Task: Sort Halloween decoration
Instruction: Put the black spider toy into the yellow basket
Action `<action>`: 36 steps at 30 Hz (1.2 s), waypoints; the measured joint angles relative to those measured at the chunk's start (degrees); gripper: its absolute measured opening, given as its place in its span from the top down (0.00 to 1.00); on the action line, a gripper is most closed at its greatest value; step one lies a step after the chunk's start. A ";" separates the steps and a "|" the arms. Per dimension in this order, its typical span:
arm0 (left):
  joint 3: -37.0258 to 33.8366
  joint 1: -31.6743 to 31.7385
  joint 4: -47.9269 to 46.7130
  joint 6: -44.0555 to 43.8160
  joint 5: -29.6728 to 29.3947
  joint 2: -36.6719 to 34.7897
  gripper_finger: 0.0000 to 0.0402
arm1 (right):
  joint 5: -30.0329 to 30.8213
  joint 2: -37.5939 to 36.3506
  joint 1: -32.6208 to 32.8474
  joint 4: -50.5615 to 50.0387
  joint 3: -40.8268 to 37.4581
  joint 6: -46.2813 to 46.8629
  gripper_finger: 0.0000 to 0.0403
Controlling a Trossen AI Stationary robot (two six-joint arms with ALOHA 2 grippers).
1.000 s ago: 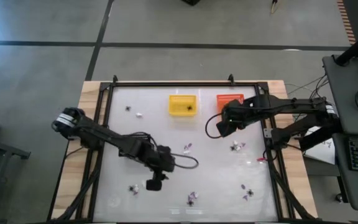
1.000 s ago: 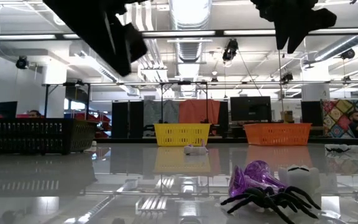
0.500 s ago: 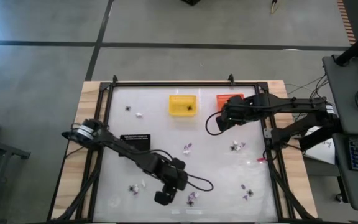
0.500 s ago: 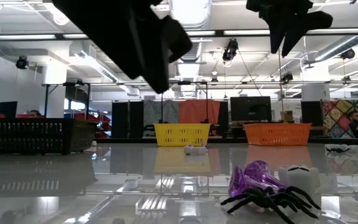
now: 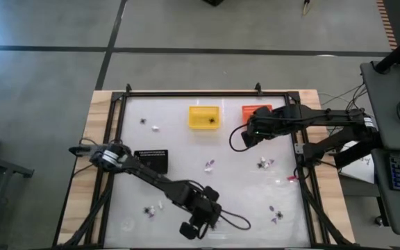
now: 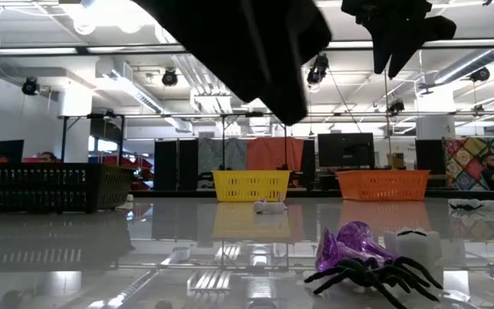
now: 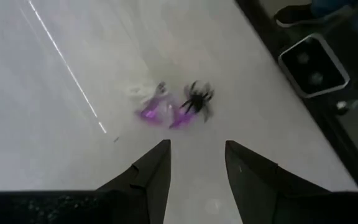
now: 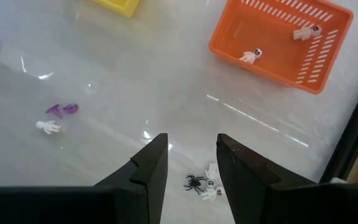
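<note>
Several glossy, perhaps plastic, trinkets (image 7: 173, 107).

Both arms are dark, near black, built of slim jointed links. The left arm (image 5: 151, 177) has a rounded pale-grey joint housing near its base, and a thin black cable loops out from its wrist. The right arm (image 5: 311, 118) carries a similar black cable curling beside its wrist. In the wrist views each gripper ends in two flat, matte black fingers (image 7: 151, 171) that taper to blunt, angled tips, rising from a broad dark body; the right fingers (image 8: 148, 165) look alike.
</note>
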 joint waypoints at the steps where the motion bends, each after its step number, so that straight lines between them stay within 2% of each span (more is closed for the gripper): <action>1: 1.09 -0.31 -0.15 -0.37 0.00 0.81 0.67 | -0.01 0.00 0.03 -0.01 0.00 -0.24 0.68; 14: 14.81 -1.24 -6.31 -0.04 0.41 11.73 0.67 | -0.67 -0.02 0.16 0.00 -0.02 -0.77 0.68; 20: 18.34 -1.93 -8.01 0.27 0.46 15.24 0.67 | -1.54 -0.02 1.27 0.02 -0.02 -0.38 0.68; 24: 18.31 -1.87 -7.84 0.21 -0.10 16.08 0.67 | -1.58 -0.02 2.00 0.02 -0.02 -0.30 0.68; 29: 16.94 -1.85 -7.54 -0.42 -6.32 16.08 0.67 | -1.58 -0.02 2.05 0.02 -0.02 0.16 0.68; 36: 13.70 -1.54 -5.71 -3.11 -7.61 15.60 0.69 | -1.57 -0.02 2.05 0.03 -0.02 0.75 0.68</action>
